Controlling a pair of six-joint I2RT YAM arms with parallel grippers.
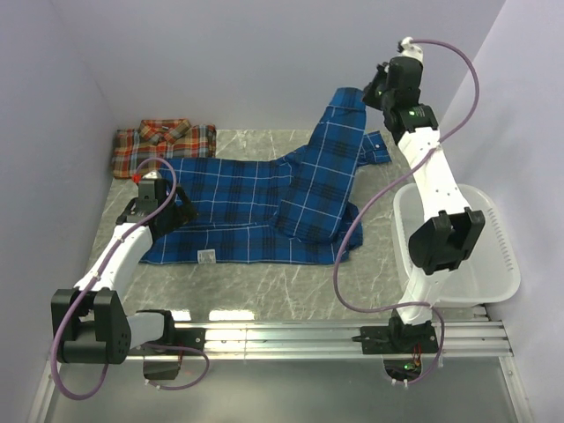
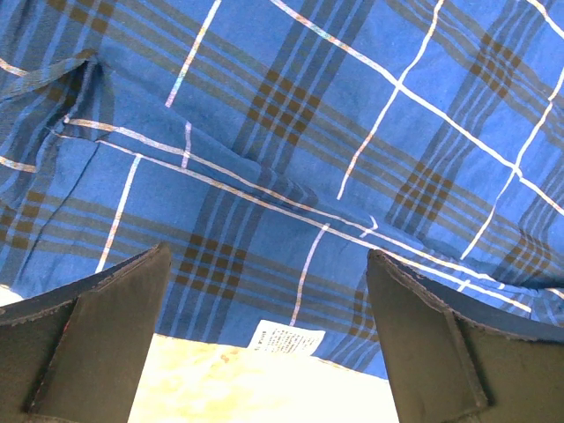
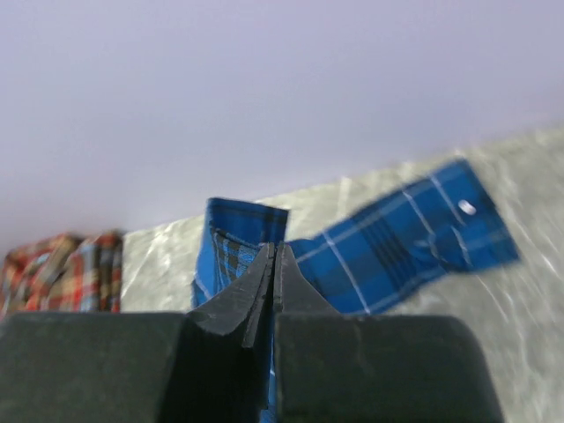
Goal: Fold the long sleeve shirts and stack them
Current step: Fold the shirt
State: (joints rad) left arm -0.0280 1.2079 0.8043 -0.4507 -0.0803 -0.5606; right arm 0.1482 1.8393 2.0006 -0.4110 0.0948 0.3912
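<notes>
My right claw (image 1: 374,88), in the upper right of the frame, was clamped together on a sleeve of the blue plaid shirt (image 1: 256,207), holding it above the marbled tabletop (image 1: 264,295). The shirt's body lay spread across the centre. My left claw (image 1: 166,210), jaws wide apart, hovered over its left edge. The red plaid shirt (image 1: 163,141) lay compact at upper left, just beside the blue one.

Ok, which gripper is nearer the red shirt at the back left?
Left. The left gripper hangs open over the blue shirt, just in front of the red shirt; the right gripper pinches its sleeve at the back right.
</notes>
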